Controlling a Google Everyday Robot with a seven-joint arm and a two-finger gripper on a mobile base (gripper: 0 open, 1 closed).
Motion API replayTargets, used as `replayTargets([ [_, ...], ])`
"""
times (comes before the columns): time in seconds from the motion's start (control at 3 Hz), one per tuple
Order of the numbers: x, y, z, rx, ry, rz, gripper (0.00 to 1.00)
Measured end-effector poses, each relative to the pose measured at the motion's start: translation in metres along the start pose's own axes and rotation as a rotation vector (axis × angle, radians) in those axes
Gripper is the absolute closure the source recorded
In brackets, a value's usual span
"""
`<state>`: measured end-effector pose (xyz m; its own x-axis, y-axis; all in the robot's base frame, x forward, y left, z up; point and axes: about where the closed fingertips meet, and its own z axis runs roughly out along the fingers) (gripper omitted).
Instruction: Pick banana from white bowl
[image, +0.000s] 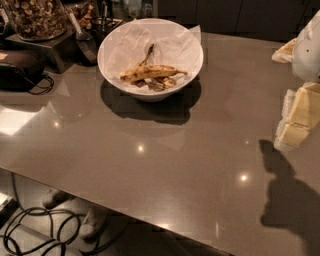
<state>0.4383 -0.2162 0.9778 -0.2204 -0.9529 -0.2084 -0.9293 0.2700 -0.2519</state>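
Note:
The banana (150, 73), long, yellow with brown spotting, lies across the middle of the white bowl (115, 65), its stem end pointing right. The bowl is lined with crumpled white paper and stands at the back centre of the grey counter. Dark peel scraps (154, 85) lie just in front of the banana, and a dark stem piece (148, 54) lies behind it. My gripper (296, 120), cream-yellow below a white arm, hangs at the right edge of the view. It is far to the right of the bowl, above the counter, and holds nothing that I can see.
A glass jar of nuts (36, 19) stands on a metal stand at the back left, with a dark appliance and cord (20, 70) beside it. The counter's front edge (125, 212) runs diagonally, and cables (35, 232) lie on the floor below.

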Motion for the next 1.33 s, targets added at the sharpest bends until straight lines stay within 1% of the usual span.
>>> replayTargets([
  [0.33,0.000,0.000,0.000,0.000,0.000,0.000,0.00],
  [0.67,-0.006,-0.012,-0.001,-0.005,-0.003,0.006,0.00],
  [1.0,-0.017,-0.040,0.004,-0.008,0.041,-0.016,0.00],
  [1.33,-0.036,-0.075,0.014,-0.024,0.069,-0.055,0.00],
])
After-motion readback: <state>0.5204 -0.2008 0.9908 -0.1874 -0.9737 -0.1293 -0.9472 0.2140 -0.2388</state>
